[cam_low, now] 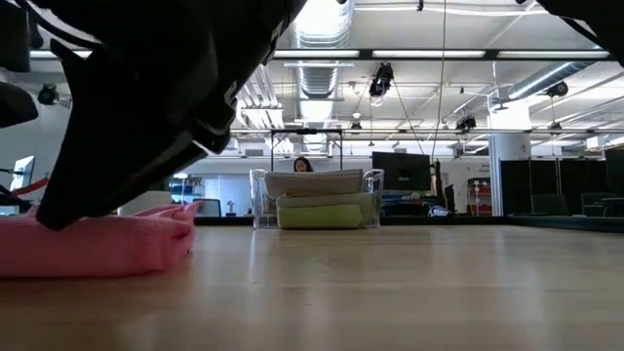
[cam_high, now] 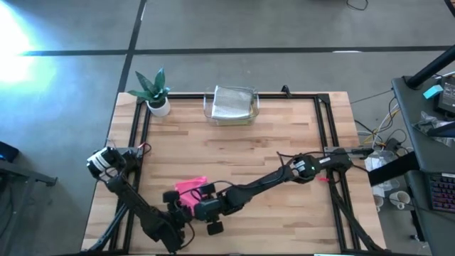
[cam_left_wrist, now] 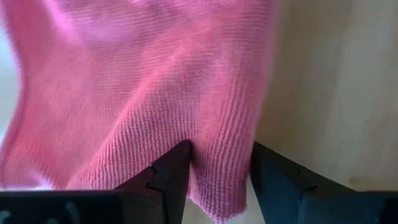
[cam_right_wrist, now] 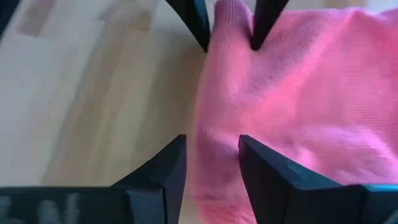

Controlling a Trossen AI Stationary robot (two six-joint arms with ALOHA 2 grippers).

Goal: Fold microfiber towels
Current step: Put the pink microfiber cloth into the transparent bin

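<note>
Lying near the front edge of the wooden table (cam_high: pixel 284 142), left of centre, the pink towel (cam_high: pixel 189 186) is bunched into a low heap, and both grippers meet over it. From the table-level camera the pink towel (cam_low: pixel 97 244) shows as a soft folded mound resting flat on the wood, with a dark arm looming over it.

The left gripper (cam_left_wrist: pixel 219 165) has a flap of the pink cloth (cam_left_wrist: pixel 143 93) running between its two dark fingers; the cloth fills the gap, but the fingers stand fairly wide with the towel's edge not yet pinched between them. In the overhead picture this left gripper (cam_high: pixel 178 201) sits at the near side of the towel.

The right gripper (cam_right_wrist: pixel 211 158) reaches in from the right across the table, and its fingers straddle the edge of the pink cloth (cam_right_wrist: pixel 298 93), parted around the fabric; whether they squeeze it or only stand beside it I cannot tell. Opposite them the other arm's two finger tips (cam_right_wrist: pixel 198 22) touch the same fold. Overhead, the right gripper (cam_high: pixel 208 208) lies just beside the left one.

At the far edge of the table stands a clear plastic tray (cam_high: pixel 210 107) holding folded towels (cam_high: pixel 232 103), pale ones stacked over a lime green one (cam_low: pixel 322 216). A small potted plant (cam_high: pixel 154 91) stands at the far left corner
</note>
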